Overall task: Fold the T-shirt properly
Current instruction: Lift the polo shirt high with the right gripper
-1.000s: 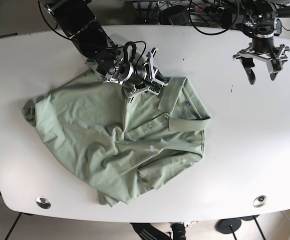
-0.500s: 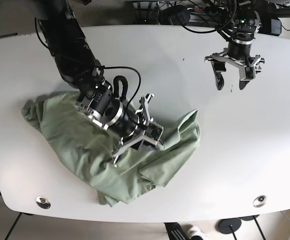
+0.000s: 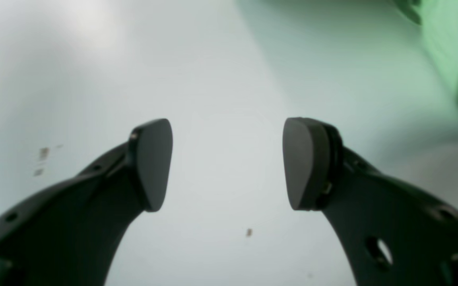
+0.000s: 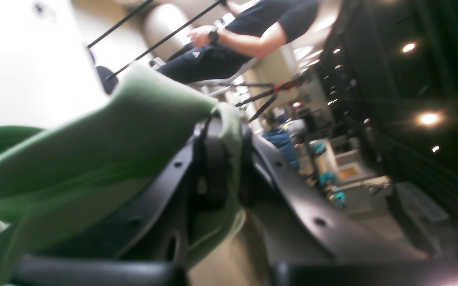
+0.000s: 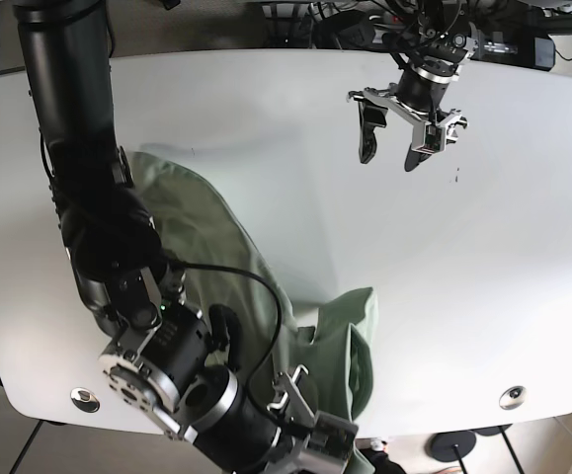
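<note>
Soft green cloth T-shirt (image 5: 221,247); smooth white table (image 5: 523,247).

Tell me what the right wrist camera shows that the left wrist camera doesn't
Only the right wrist view shows the right gripper shut on a fold of the green shirt, with a blurred room and a person behind it. Only the left wrist view shows the left gripper open and holding nothing, over the bare white table with a few small specks. Both views show the shirt, though in the left wrist view it is only a blurred green edge at the upper right.
</note>
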Tool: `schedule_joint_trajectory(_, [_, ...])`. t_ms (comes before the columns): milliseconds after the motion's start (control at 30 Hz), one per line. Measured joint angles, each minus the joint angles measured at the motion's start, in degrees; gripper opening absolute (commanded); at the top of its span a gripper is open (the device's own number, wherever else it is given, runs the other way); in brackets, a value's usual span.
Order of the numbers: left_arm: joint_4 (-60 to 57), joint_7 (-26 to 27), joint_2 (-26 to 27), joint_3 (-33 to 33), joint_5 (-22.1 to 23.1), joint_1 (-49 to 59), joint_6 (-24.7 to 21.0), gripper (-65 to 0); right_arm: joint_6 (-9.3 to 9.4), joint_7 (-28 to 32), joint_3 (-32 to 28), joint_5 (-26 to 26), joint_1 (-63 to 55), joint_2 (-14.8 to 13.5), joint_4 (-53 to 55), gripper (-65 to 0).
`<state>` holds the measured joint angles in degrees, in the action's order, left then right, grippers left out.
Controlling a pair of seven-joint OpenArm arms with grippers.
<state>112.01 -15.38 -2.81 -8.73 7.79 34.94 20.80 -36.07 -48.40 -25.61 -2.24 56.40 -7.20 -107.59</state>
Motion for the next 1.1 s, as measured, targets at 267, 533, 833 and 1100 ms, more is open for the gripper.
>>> schedule_joint_trajectory(267, [-0.02, 0.02, -0.17, 5.92, -0.02, -0.35, 5.9, -24.7, 0.04, 3.37, 9.6, -0.28, 12.52, 4.68, 19.47, -62.9])
schedule_joint_trajectory(533, [-1.05, 0.22, -0.33, 4.96, -0.2, -0.5, 5.77, -24.4, 0.04, 3.56, 12.55, -0.42, 15.17, 4.63, 25.68, -62.9])
schedule_joint_trajectory(833, [-11.21, -8.74, 1.86, 0.96, -0.39, -17.88, 3.21, -23.9, 0.02, 3.58, 12.44, -0.35, 14.95, 4.79, 25.7, -62.9])
schedule_joint_trajectory(1100, [-25.86, -12.04, 3.08, 0.94, -0.24, -37.4, 3.23, -23.9, 0.04, 3.69, 12.55, 0.04, 14.62, 5.62, 25.75, -62.9])
